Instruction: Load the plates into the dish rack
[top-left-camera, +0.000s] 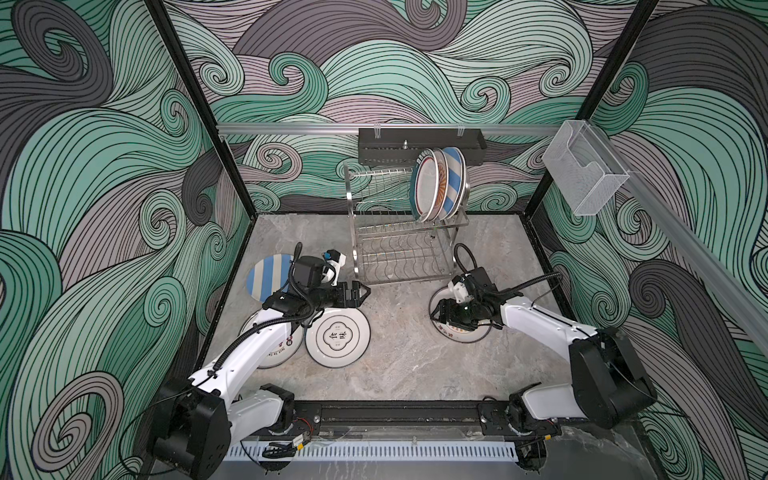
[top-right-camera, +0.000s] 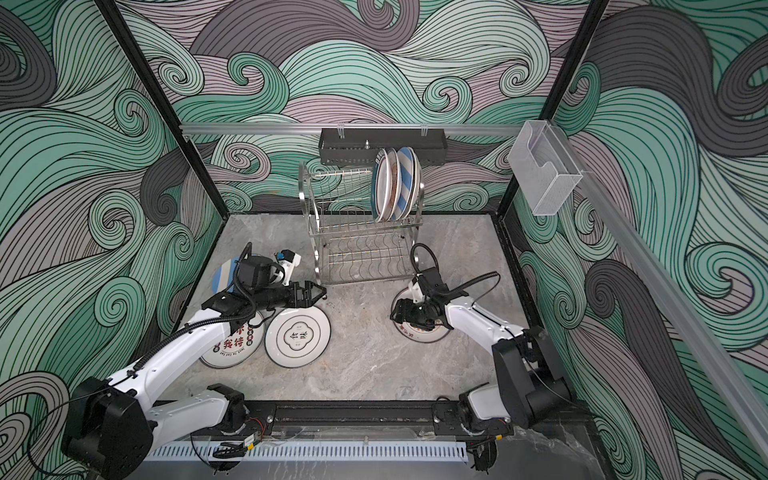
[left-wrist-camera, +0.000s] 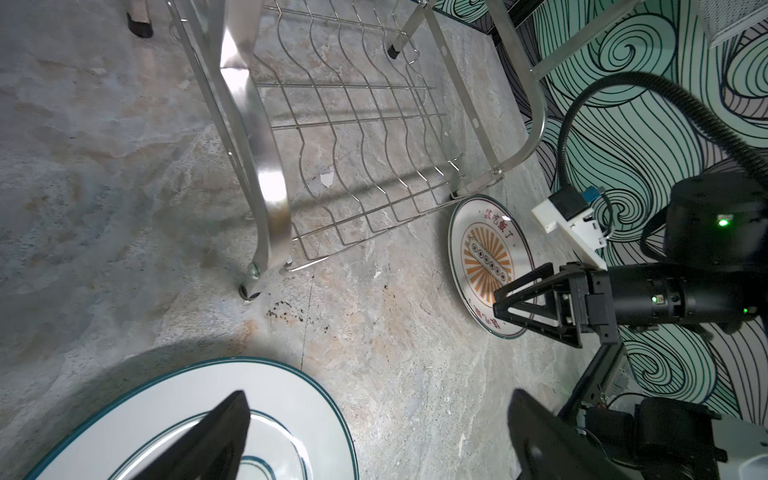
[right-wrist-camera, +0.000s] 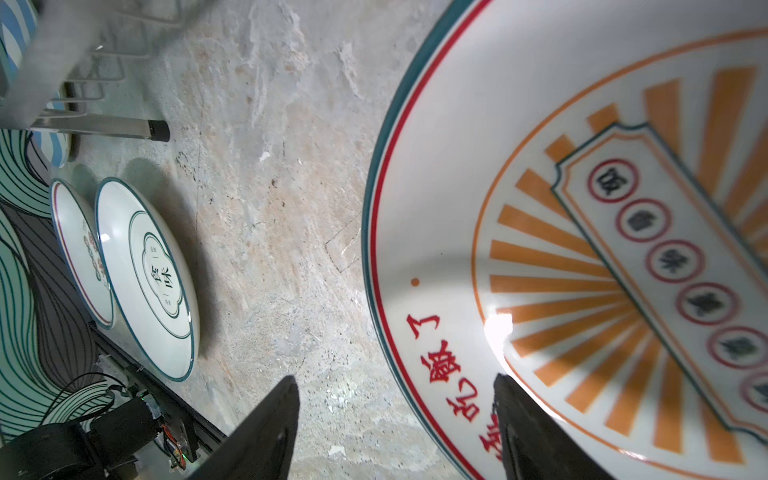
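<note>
Your right jaws stand spread over the orange sunburst plate (right-wrist-camera: 582, 249). It lies flat on the bench (top-left-camera: 415, 365) toward the right edge, just in front of the right front foot of the dish rack (top-left-camera: 395, 249). In the right wrist view one finger (right-wrist-camera: 536, 432) sits above the plate's inner face. The other (right-wrist-camera: 257, 436) is outside the green-and-red rim, over bare bench. The rim runs between them and nothing is clamped. You cannot tell from these views whether either finger touches the plate.

Your left jaws are released too, set wide and holding nothing. They hang above the far rim of the green-rimmed plate (top-left-camera: 337, 337), which lies flat left of the bench's middle, toward the front edge. One finger (left-wrist-camera: 208, 440) is over that plate; the other is off to the side, over bare bench.

A red-lettered plate (top-right-camera: 226, 345) lies just beside the green-rimmed one, on the side nearer the left edge, partly hidden by your left arm in both top views. A blue-striped plate (top-left-camera: 266, 274) lies flat near the left edge, further back.

The rack stands at the middle of the far edge. Several plates (top-left-camera: 440, 183) stand on edge at the right end of its upper tier — one of them blue-striped.
</note>
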